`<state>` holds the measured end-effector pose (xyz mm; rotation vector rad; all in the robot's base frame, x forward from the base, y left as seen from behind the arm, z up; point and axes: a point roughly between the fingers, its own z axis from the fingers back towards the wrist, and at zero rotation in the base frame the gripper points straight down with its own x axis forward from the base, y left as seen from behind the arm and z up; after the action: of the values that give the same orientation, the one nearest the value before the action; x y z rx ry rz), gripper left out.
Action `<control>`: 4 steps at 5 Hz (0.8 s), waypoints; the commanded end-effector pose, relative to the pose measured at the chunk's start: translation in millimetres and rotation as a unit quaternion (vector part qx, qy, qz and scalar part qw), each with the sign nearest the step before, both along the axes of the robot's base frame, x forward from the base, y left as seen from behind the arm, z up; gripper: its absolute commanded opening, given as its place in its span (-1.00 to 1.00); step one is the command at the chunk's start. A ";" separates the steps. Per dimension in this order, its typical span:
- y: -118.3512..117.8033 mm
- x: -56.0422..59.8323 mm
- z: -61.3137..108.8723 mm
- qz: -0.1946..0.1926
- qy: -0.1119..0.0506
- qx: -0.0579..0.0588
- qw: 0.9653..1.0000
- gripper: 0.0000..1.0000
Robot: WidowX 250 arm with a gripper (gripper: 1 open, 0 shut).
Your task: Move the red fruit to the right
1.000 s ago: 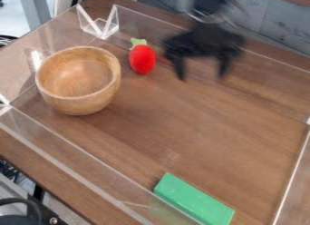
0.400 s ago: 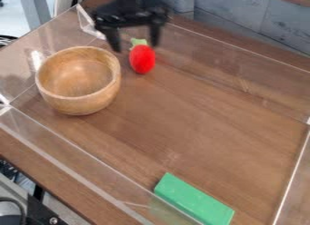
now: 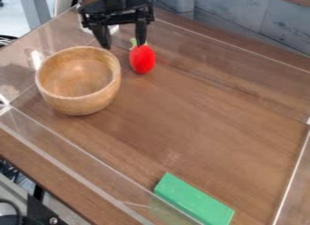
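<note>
Red fruit (image 3: 143, 60) is seen just beside the wooden bowl (image 3: 79, 80), nr its rim — not yet gripped or shifted right. Gripper (image 3: 122, 43) is held released, jaws apart, beyond the bowl; grasp, carry & release all left. Brown wood desk (image 3: 200, 111) spreads round the bowl, w/ cables on the floor side.

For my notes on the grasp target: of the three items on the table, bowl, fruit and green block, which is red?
The strawberry-like fruit, just right of the wooden bowl; the bowl is brown and the block green.
</note>
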<state>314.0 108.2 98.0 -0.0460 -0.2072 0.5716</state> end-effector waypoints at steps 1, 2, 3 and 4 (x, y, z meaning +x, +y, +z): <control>5.6 6.9 -0.2 0.025 -0.025 0.012 0.999 1.00; 4.3 6.6 -16.1 0.052 -0.023 0.011 0.998 1.00; 8.4 15.8 -18.0 0.030 -0.023 0.004 0.999 1.00; 10.4 23.0 -16.2 0.002 -0.023 -0.003 1.000 1.00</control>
<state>329.2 113.7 66.5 -0.0679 -0.1998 0.5797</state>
